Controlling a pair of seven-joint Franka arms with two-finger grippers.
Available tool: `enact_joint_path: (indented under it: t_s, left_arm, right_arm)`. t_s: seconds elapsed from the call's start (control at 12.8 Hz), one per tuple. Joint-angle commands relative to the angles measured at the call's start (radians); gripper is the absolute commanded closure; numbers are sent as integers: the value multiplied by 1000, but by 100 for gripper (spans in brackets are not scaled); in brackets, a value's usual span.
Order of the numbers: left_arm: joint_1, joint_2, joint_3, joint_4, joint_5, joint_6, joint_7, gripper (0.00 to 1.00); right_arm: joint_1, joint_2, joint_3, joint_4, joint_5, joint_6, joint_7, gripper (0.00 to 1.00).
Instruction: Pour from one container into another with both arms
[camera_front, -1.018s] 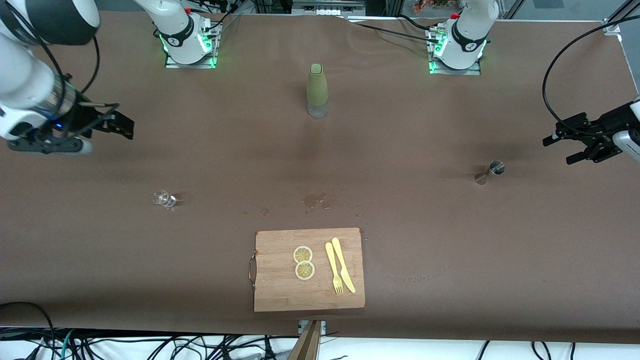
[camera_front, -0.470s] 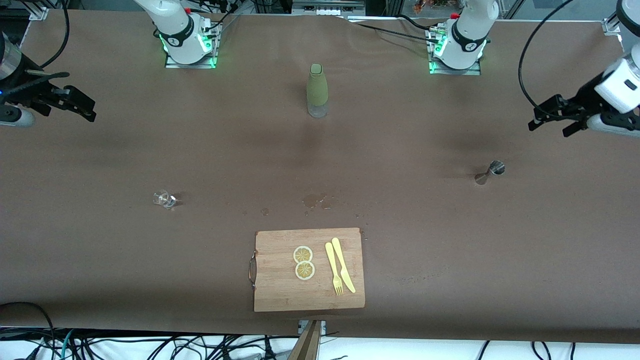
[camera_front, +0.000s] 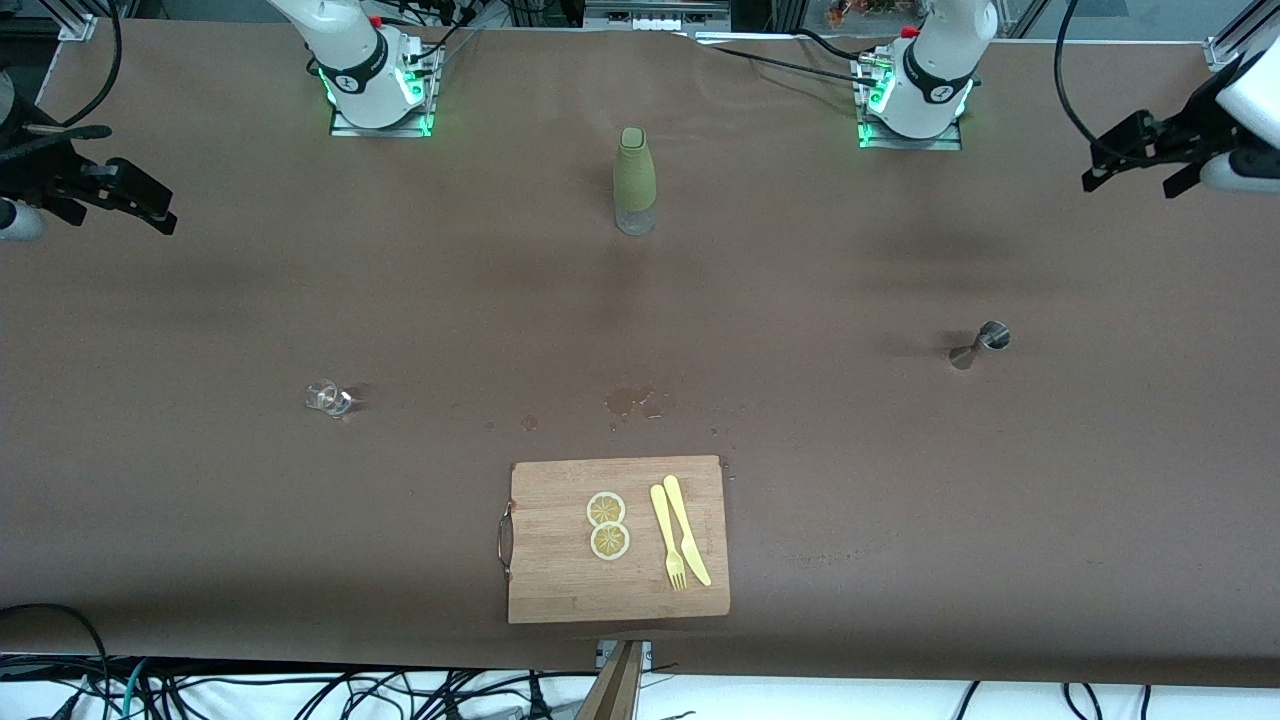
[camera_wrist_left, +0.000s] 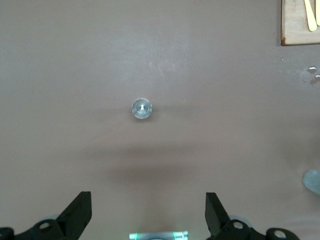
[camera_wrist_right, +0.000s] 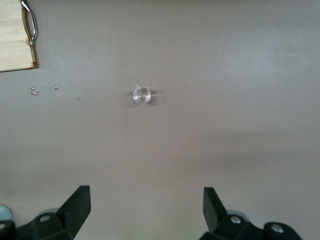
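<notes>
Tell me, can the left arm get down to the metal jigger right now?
Probably yes. The left gripper hangs open and empty over its end of the table, and the metal jigger stands alone on bare brown table with nothing beside it to block a descent.

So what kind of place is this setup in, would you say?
Most likely a robotics lab bench staged as a bar or kitchen counter: two arm bases bolted to a brown-covered table, loose cables along its edge, and props such as a jigger, green bottle and cutting board.
</notes>
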Motion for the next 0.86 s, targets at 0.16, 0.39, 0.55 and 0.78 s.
enact_joint_path:
  t_s: [0.16,0.39,0.55,0.78]
  left_arm:
    - [5,1,-26,40,32,-68,-105,0]
    - [5,2,-31,40,32,-64,-105,0]
    - [5,4,-29,40,41,-58,-107,0]
    - [4,4,-31,46,85,-28,-105,0]
  right_arm:
    - [16,-23,-25,3,17,-19,-65,0]
    - [22,-16,-26,3,15,24,-70,0]
    - [30,-6,-28,4,17,60,-70,0]
    - [30,-2,-28,3,17,58,-61,0]
